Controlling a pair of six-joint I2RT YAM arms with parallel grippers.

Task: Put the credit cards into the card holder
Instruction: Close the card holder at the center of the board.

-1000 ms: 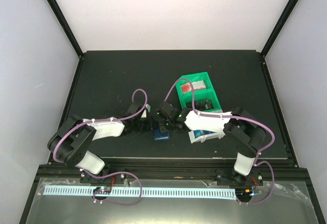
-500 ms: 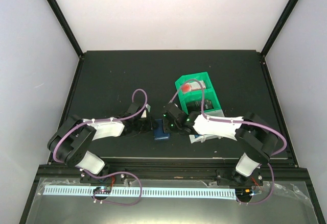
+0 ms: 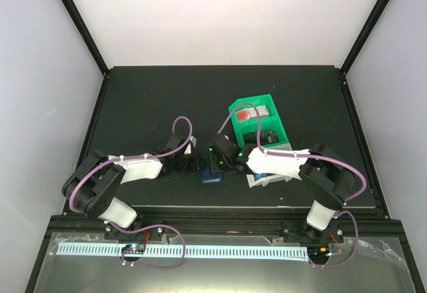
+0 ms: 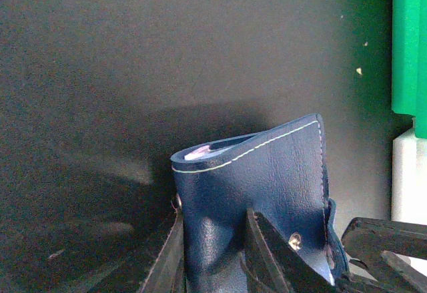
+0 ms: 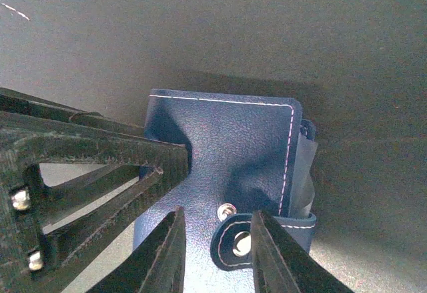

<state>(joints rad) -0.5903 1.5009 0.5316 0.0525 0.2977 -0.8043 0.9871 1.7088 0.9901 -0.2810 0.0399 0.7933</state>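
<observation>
Since a second earlier the right arm had moved its wrist only slightly over the card holder (image 5: 220, 153), while the left arm had not shifted. The left gripper (image 4: 213, 209) was clamped on the holder's left edge, propping the navy cover up off the table (image 4: 100, 53). Opposite it, the right gripper (image 5: 218, 213) hung with its fingers apart, straddling the snap tab (image 5: 235, 243) without pinching it. A pale sliver (image 4: 200, 151) showed in the holder's folded mouth; whether it was one of the credit cards could not be told. Beyond the grippers stood the green bin (image 3: 257, 121), just clear of the right wrist. The likely risk was crowding: the two grippers sat very close, so a closing right finger could strike the left one, or tug the tab and pull the cover from the left's hold.
</observation>
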